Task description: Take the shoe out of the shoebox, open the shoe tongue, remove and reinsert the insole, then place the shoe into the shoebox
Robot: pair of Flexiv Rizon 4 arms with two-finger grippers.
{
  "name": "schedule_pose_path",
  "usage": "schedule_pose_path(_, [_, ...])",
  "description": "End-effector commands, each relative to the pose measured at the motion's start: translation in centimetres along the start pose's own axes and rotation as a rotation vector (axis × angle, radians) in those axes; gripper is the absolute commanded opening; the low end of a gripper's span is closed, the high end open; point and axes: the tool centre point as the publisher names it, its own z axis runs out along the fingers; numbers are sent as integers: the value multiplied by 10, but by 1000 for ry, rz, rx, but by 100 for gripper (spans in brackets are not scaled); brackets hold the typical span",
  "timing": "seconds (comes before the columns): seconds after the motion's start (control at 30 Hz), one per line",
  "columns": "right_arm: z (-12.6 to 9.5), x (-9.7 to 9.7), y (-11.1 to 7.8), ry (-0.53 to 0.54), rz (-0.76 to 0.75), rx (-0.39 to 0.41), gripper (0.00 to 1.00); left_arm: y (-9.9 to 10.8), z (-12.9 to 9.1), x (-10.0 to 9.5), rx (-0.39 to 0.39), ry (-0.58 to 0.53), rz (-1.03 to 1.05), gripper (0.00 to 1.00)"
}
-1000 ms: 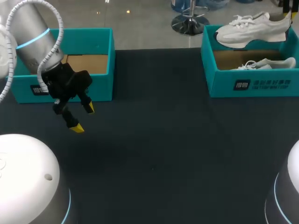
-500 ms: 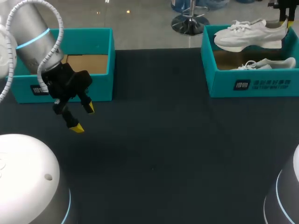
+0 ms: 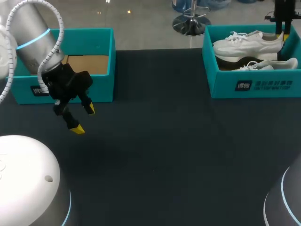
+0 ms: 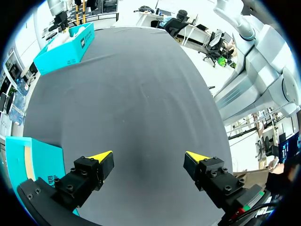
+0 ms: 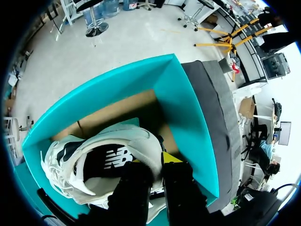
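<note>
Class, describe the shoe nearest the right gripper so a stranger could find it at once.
At the far right of the table stands a teal box holding two white shoes. Pick the upper shoe, whose heel sits in the right gripper; the other shoe lies lower, beside the front wall.

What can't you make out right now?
Second shoe: head view, mostly behind the shoebox wall and the held shoe.
Right end effector: head view, upper part cut off by the top edge.
Left box floor: head view, partly behind the left arm.

White shoe (image 3: 244,41) with black side panel, teal shoebox (image 3: 254,85), dark table (image 3: 164,141)
</note>
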Motion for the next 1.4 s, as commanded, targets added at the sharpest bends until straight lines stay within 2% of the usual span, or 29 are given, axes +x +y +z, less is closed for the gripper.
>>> schedule_pose_path(0.03, [16, -1, 0, 9, 1, 5, 0, 0, 0, 0, -2, 0, 0, 100])
schedule_pose_path(0.27, [30, -5, -6, 10, -14, 10, 0, 0, 0, 0, -2, 0, 0, 100])
schedule_pose_path(0.3, [31, -6, -8, 13, -9, 14, 14, 0, 0, 0, -2, 0, 0, 100])
schedule_pose_path(0.33, [32, -8, -9, 23, -4, 15, 46, 0, 0, 0, -2, 0, 0, 100])
schedule_pose_path(0.37, [33, -9, -11, 26, -1, 16, 62, 0, 0, 0, -2, 0, 0, 100])
schedule_pose_path(0.4, [32, -9, -13, 27, -1, 17, 87, 0, 0, 0, -2, 0, 0, 100])
schedule_pose_path(0.43, [30, -9, -15, 28, -1, 18, 100, 0, 0, 0, -2, 0, 0, 100])
schedule_pose_path(0.6, [9, -9, -20, 27, -18, -22, 100, 0, 0, 0, -2, 0, 0, 100])
schedule_pose_path(0.73, [-23, -12, -24, 35, -23, -72, 100, 0, 0, 0, -2, 0, 0, 100])
schedule_pose_path(0.9, [-55, -11, -31, 93, -60, -95, 100, 0, 0, 0, -2, 0, 0, 100])
schedule_pose_path(1.0, [-68, -5, -38, 130, -106, -81, 100, 0, 0, 0, -2, 0, 0, 100])
schedule_pose_path(1.2, [-68, -5, -38, 130, -106, -81, 100, 0, 0, 0, -2, 0, 0, 100])
schedule_pose_path(1.23, [-68, -5, -38, 130, -106, -81, 100, -5, -4, -14, -106, -84, -138, 100])
schedule_pose_path(1.3, [-68, -5, -38, 130, -106, -81, 100, -10, -13, -41, -241, -224, -436, 100])
schedule_pose_path(1.37, [-68, -5, -38, 130, -106, -81, 100, -8, -22, -59, -303, -294, -620, 100])
schedule_pose_path(1.4, [-68, -5, -38, 130, -106, -81, 100, -4, -27, -66, -305, -320, -702, 100])
